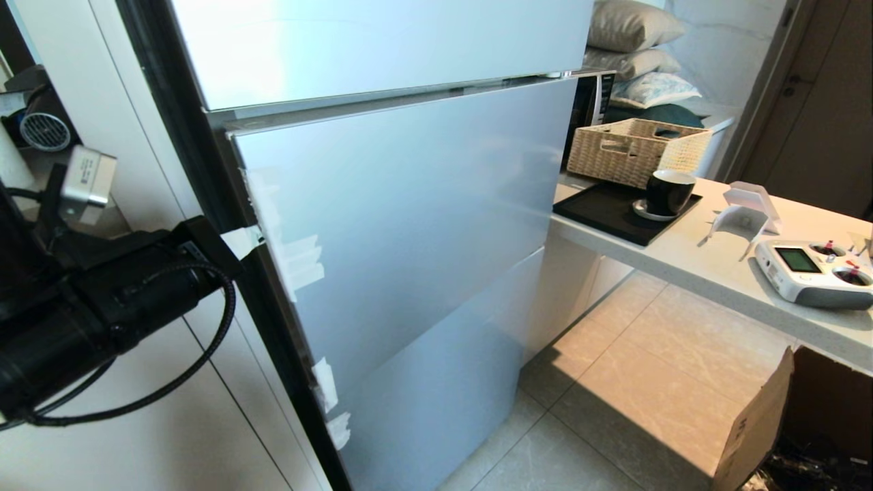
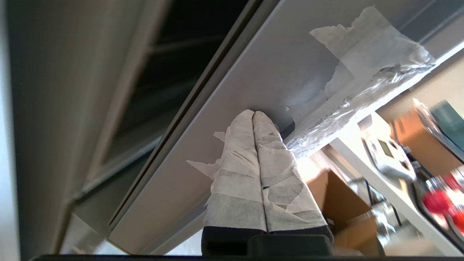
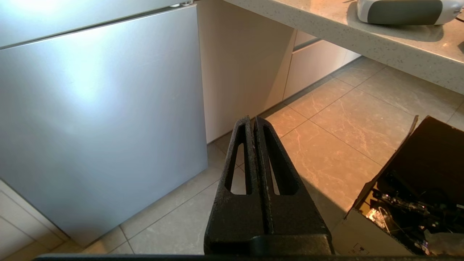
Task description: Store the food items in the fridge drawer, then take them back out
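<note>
Fridge [image 1: 409, 225] fills the middle of the head view, middle door only slightly ajar, so the fridge drawer is behind a door and not visible; no fruit confirmed either, only a blurred red thing [image 2: 440, 203] on the counter [image 1: 716, 269] in the left wrist view, can't tell what it is. Key relation: the middle door's [image 1: 423, 204] free edge is the taped one [image 1: 286, 252] on the robot's left, long axis vertical, and the left end effector [image 2: 253, 114] is right at it. Tape-wrapped fingers [image 2: 239, 170] are clenched together, tips touching or nearly touching the door face beside the tape patches [image 2: 366, 65], just next to the dark gap at the door edge. Nothing held. Left arm [image 1: 102, 300] comes in from the left side, so it's the nearer one by far. Right end effector [image 3: 253, 121] is clenched, empty, hanging low over the floor [image 3: 326, 119], pointing past the bottom door panel [image 3: 98, 108], well apart from the edge. My read: step in hand is opening the door, and the move has to hook that left edge and swing it out toward the robot.
</note>
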Robot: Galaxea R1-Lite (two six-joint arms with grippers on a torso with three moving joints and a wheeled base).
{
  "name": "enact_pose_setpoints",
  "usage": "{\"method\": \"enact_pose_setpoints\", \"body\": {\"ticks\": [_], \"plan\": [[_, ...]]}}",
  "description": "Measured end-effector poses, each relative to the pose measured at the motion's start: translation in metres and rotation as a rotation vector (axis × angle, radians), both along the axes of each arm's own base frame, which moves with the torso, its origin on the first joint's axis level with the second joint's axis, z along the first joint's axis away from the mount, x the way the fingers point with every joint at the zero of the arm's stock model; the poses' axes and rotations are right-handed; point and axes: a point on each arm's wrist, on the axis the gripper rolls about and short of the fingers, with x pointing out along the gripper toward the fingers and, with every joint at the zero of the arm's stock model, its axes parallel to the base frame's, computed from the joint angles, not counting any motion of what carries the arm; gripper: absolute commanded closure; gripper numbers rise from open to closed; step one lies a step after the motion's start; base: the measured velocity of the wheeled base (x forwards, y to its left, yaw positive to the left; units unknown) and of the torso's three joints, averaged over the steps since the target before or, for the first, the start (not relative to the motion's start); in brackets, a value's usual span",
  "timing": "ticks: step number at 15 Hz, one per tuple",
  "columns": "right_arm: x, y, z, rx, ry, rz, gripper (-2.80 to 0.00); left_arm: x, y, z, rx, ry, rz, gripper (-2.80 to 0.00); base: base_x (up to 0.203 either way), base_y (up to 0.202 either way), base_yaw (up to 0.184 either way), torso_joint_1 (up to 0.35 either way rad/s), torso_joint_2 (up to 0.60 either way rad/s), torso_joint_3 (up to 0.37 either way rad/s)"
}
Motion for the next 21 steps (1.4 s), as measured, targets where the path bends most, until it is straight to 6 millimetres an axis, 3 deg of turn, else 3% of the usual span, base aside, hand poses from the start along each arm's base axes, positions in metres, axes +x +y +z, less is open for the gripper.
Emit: {"method": "enact_pose_setpoints", "body": {"ticks": [5,10,15,21], "plan": [[0.0,0.0,0.0,-0.001,0.0,0.0,0.0,-0.031,-0.019,-0.002,-0.003,-0.009,-0.152,0.0,0.0,0.0,0.0,0.0,0.0,0.0],[0.0,0.0,0.0,0.0,0.0,0.0,0.0,-0.088,-0.04,-0.016,0.001,0.001,-0.43,0.0,0.0,0.0,0.0,0.0,0.0,0.0],[0.0,0.0,0.0,0.0,0.0,0.0,0.0,-0.122,-0.017,-0.023,-0.008,-0.036,-0.534,0.0,0.0,0.0,0.0,0.0,0.0,0.0],[0.0,0.0,0.0,0.0,0.0,0.0,0.0,-0.142,0.029,-0.026,0.335,-0.179,-0.139,0.0,0.0,0.0,0.0,0.0,0.0,0.0]]}}
